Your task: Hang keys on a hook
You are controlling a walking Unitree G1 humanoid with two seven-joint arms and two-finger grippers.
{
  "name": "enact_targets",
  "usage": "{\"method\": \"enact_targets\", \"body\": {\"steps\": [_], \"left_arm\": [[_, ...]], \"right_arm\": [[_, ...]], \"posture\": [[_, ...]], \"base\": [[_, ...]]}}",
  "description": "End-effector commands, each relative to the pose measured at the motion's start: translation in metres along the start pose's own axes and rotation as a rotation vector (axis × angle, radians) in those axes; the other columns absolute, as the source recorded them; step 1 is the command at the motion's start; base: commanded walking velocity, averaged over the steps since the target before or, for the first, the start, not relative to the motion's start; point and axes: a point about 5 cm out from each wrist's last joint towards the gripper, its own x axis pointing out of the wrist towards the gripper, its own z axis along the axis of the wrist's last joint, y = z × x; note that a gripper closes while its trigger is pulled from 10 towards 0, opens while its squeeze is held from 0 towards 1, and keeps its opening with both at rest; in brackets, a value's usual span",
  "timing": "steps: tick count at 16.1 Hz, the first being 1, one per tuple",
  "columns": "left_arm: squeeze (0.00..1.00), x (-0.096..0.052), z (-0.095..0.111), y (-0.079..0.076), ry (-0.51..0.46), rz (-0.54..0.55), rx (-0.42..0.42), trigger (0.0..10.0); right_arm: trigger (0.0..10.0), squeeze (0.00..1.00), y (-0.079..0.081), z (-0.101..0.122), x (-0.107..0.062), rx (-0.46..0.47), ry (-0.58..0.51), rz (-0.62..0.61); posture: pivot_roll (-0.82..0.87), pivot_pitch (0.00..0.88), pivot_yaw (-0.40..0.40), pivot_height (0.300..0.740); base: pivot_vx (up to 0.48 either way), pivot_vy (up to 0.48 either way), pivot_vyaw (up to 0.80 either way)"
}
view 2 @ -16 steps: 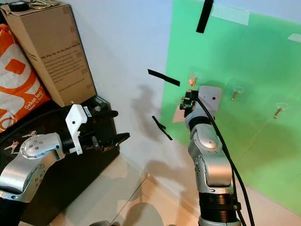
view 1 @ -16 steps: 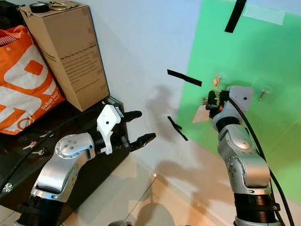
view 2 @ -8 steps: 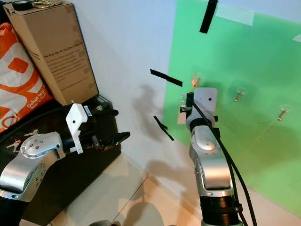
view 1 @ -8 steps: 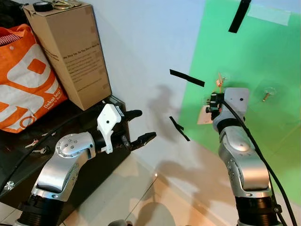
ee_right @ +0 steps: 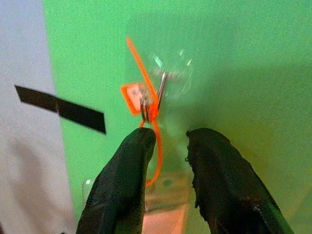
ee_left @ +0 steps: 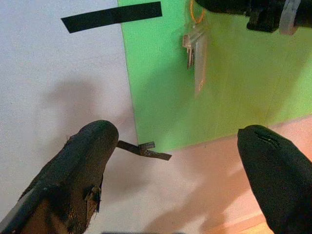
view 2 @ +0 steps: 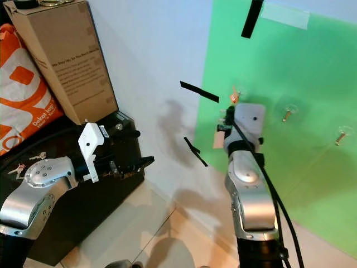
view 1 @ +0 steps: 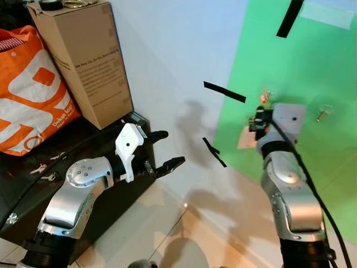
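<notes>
The right gripper is held against the green sheet, just below a clear hook. Its fingers are narrow, with a small gap; the orange cord of the keys passes between them. The cord is looped over the hook, and the keys hang below it on the sheet. The left gripper is seen wide apart, well left of the sheet, holding nothing.
</notes>
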Motion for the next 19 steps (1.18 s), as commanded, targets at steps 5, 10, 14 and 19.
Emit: {"method": "enact_targets", "body": {"steps": [5,10,14,19], "left_arm": [[0.04,0.001,0.001,-0.001,0.001,-0.004,0.013,10.0],[0.04,0.000,0.001,-0.004,-0.003,-0.007,0.008,10.0],[0.04,-0.002,-0.001,-0.005,-0.002,-0.007,0.008,10.0],[0.02,-0.014,-0.003,0.004,-0.049,0.408,0.039,10.0]], "right_arm": [[10.0,0.00,-0.010,0.010,-0.010,-0.076,-0.064,-0.062],[10.0,0.00,0.005,0.002,-0.021,-0.029,0.006,0.065],[10.0,0.00,0.012,-0.002,-0.026,-0.019,0.023,0.131],[10.0,1.00,0.012,-0.013,-0.041,0.045,0.056,0.288]], "posture": [[-0.01,0.000,0.019,0.740],[-0.01,0.000,0.015,0.740],[-0.01,0.000,0.015,0.740],[-0.02,0.000,0.017,0.740]], "base": [[0.000,0.000,0.00],[0.000,0.000,0.00],[0.000,0.000,0.00],[0.000,0.000,0.27]]}}
